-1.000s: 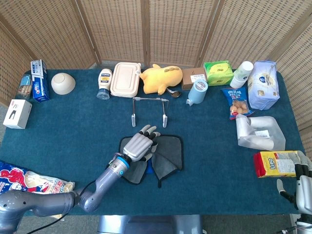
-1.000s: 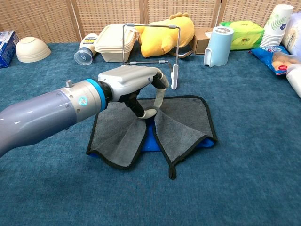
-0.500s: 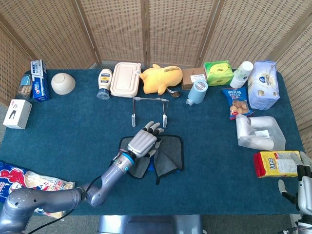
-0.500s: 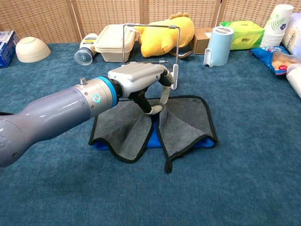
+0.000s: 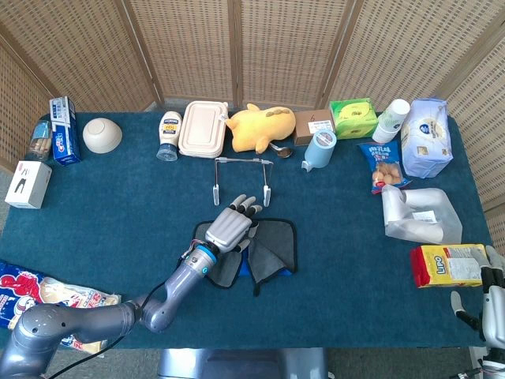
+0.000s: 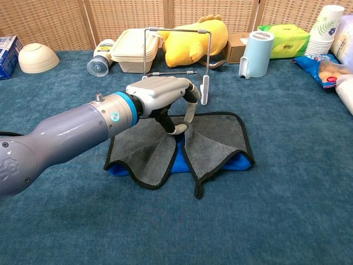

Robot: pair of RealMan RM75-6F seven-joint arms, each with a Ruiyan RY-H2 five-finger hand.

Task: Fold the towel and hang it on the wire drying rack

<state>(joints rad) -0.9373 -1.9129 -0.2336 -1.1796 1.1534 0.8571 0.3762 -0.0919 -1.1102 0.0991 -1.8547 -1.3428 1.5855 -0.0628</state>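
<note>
A grey towel [image 6: 215,146] with a blue underside lies on the teal table, its near edge pulled up into a peak at the middle. My left hand [image 6: 162,99] pinches that raised edge between thumb and a finger, above the towel's centre; it shows over the towel [image 5: 272,251] as left hand [image 5: 231,229] in the head view. The wire drying rack [image 6: 176,61] stands upright just behind the towel, also seen as the rack [image 5: 241,175]. My right hand [image 5: 491,304] hangs at the table's near right corner, holding nothing, its fingers only partly visible.
Along the back stand a bowl [image 5: 102,135], mayonnaise bottle [image 5: 169,134], lunch box [image 5: 203,128], yellow plush toy [image 5: 260,127], blue cup [image 5: 320,149] and green pack [image 5: 352,118]. Snack bags and a yellow box [image 5: 446,264] lie right; packets [image 5: 47,296] lie near left.
My left hand has drawn the towel's near edge a little toward the rack. The right hand has stayed put.
</note>
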